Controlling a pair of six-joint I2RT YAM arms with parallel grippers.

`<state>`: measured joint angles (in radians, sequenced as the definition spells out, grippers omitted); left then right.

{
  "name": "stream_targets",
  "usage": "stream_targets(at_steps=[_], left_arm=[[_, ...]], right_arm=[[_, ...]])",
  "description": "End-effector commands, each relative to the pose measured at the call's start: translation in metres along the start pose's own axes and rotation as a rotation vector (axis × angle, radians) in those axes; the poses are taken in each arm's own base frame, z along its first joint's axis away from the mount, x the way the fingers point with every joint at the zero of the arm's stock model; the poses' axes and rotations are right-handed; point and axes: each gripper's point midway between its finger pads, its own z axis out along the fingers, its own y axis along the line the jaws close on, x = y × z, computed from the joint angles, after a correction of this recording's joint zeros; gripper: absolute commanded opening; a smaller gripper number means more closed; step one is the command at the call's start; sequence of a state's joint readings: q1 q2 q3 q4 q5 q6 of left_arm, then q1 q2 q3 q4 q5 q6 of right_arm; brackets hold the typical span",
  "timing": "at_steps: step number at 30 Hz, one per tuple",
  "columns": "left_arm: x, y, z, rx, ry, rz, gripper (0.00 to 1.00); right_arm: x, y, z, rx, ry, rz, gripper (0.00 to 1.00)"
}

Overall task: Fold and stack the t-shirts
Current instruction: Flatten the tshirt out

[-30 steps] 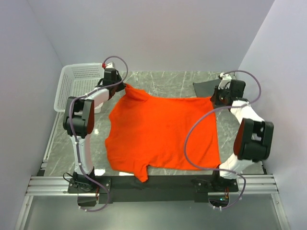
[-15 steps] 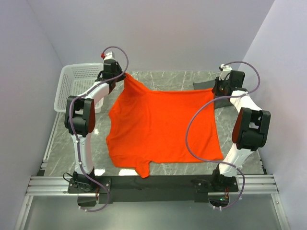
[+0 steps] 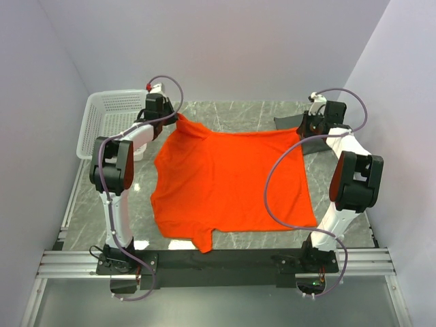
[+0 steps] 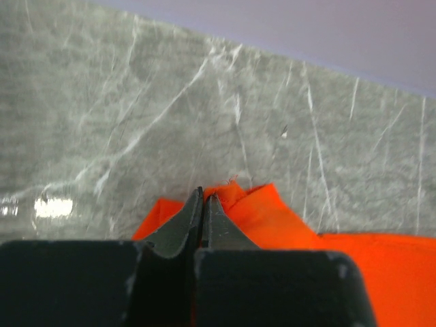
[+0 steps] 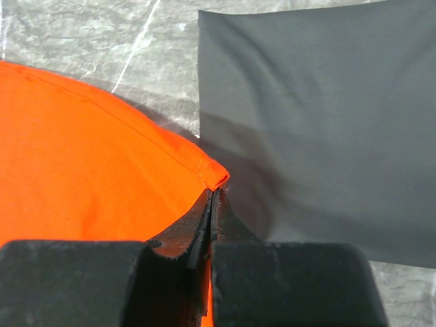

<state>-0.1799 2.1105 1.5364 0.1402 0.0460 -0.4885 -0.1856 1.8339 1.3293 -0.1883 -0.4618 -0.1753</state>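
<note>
The left fingers [image 4: 185, 223] and right fingers [image 5: 197, 221] stay clenched on the far corners of the bright orange short-sleeved cloth t-shirt [image 3: 231, 180]. Those corners are held above the worktop [image 3: 231, 112] at 12 o'clock, so spreading looks nearly done.

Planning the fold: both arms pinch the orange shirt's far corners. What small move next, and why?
Probably carry both corners toward the near edge, folding it: the left gripper and right gripper have jaws shut on the orange t-shirt's far corners, the rest spread flat.
</note>
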Motion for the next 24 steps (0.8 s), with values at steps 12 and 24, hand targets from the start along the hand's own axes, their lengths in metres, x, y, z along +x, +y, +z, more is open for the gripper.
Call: stream_targets(at_steps=[12,24], left_arm=[[-0.044,-0.029,-0.055,0.131,-0.111,0.061,0.00],[-0.028,-0.021,-0.075,0.124,-0.088,0.075,0.00]], right_arm=[[-0.009,0.013,-0.017,-0.049,-0.031,0.001,0.00],[-0.008,0.001,-0.023,-0.048,-0.041,0.038,0.00]])
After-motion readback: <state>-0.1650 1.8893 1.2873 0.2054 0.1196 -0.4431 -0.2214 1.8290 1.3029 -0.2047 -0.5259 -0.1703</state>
